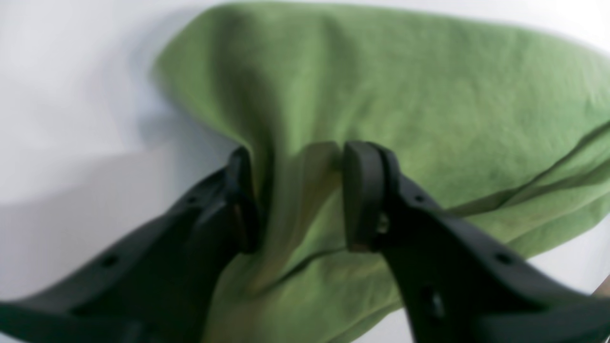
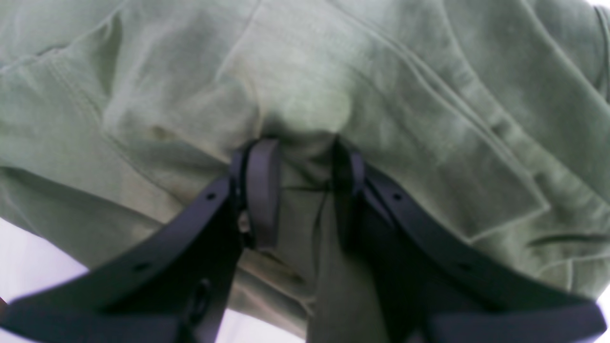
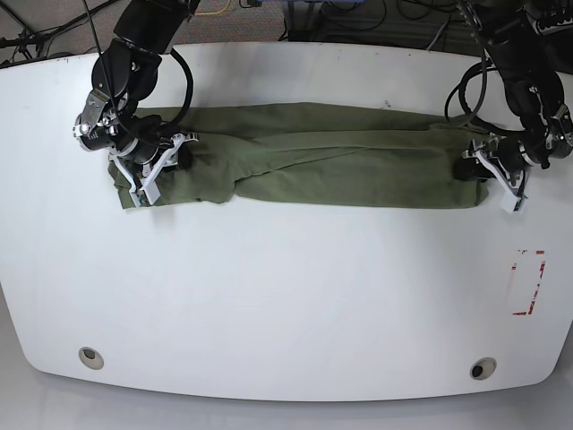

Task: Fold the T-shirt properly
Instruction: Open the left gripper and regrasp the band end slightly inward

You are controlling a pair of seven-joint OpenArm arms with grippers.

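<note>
The olive-green T-shirt (image 3: 340, 166) lies on the white table (image 3: 286, 287) as a long, narrow band folded lengthwise, running left to right. My left gripper (image 3: 470, 168) is at the band's right end in the base view. In the left wrist view it (image 1: 295, 157) is closed on a raised ridge of the shirt (image 1: 405, 85). My right gripper (image 3: 183, 154) is at the band's left end. In the right wrist view it (image 2: 305, 147) pinches bunched cloth (image 2: 429, 119) with hems and seams showing. The neck label is hidden.
A red-outlined rectangle (image 3: 528, 282) is marked on the table at the right. Two round holes (image 3: 89, 357) (image 3: 483, 368) sit near the front edge. Cables lie behind the table's back edge (image 3: 358, 18).
</note>
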